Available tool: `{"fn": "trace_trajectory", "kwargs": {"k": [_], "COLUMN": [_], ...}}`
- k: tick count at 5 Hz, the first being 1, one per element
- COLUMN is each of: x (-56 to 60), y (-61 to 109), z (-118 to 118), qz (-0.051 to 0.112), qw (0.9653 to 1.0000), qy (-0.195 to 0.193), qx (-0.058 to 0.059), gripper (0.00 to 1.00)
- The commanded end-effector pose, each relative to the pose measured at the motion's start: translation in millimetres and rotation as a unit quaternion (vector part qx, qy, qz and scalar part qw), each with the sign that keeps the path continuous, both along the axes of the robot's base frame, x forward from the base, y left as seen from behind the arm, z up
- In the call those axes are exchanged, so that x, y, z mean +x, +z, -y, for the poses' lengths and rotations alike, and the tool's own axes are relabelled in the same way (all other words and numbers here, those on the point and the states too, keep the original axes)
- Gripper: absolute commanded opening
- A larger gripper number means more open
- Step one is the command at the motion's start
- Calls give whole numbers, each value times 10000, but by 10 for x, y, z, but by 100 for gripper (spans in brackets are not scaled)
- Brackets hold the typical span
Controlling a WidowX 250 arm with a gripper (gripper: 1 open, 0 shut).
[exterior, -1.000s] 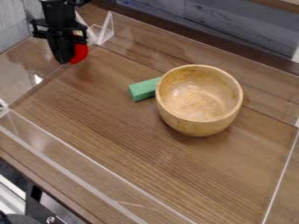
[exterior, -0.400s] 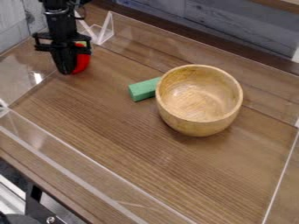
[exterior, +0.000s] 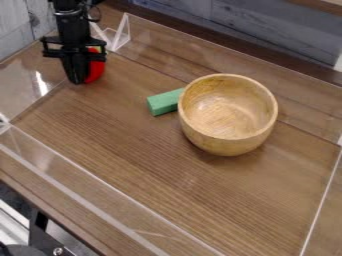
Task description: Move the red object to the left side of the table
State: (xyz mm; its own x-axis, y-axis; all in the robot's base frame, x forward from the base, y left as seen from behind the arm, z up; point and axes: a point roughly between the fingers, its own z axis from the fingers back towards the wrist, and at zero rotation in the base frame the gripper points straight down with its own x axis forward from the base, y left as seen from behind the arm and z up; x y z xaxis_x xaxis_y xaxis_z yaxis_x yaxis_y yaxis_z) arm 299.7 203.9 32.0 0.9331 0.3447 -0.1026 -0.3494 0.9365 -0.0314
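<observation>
Claw (exterior: 80, 66) clamped narrow on the red object (exterior: 88, 70), pointing down, low over the surface (exterior: 160, 170) far to the left of the wooden bowl (exterior: 227, 113) (likely brought there for set-down). Green block (exterior: 166, 101) touching the bowl's left rim, left out of the way.

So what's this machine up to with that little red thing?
A robot arm's end effector is shut on the red object, a small toy fruit, and holds it low over the far left corner of the table. It has not let go yet. A wooden bowl sits near the middle right, with a flat green block touching its left side; neither is being handled.
</observation>
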Motion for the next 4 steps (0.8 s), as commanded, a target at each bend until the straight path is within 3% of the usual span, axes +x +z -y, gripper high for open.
{"fn": "trace_trajectory", "kwargs": {"k": [1,3,4], "x": [146,22,36], "y": [202,187,145], "z": [2,-131,-17], "qz": [181,82,45], "qw": [9994,9993,9991], "qy": [-267,-358,-410], "qx": [146,41,-15], "gripper": [0,0,0]}}
